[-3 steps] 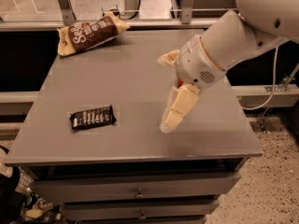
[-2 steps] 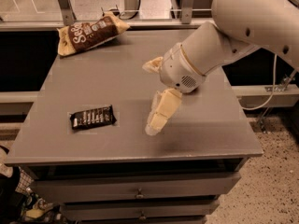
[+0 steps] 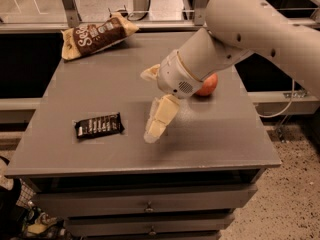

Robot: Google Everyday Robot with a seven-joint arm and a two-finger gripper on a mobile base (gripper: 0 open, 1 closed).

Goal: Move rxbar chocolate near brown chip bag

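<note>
Tabletop space is given by a grey, flat-topped cabinet (image 3: 220,134), by which most of the view is filled; two shallow drawers (image 3: 150,206) with small knobs are seen in its near face. A thick white robot arm (image 3: 250,29) is stretched in from the far right, above the right half of the top, and is angled down toward the middle.

A crinkled brown chip bag (image 3: 95,35) with tan-yellow ends and white lettering is laid at the far left corner of the top, tilted, with its right end raised toward the far edge.

The cream-coloured two-finger gripper (image 3: 149,106) is found at the arm's end, over the middle of the top and slightly toward the near edge. Its fingers (image 3: 159,119) are spread wide apart, one pointed down at the surface and the other held higher and further back, and nothing is gripped between them.

A small flat black rxbar chocolate (image 3: 99,125) with rows of white lettering is laid flat on the near left part of the top. It is set left of the lower finger, apart from it, and well apart from the bag.

A round orange fruit (image 3: 209,85) is partly hidden behind the arm, right of centre.
</note>
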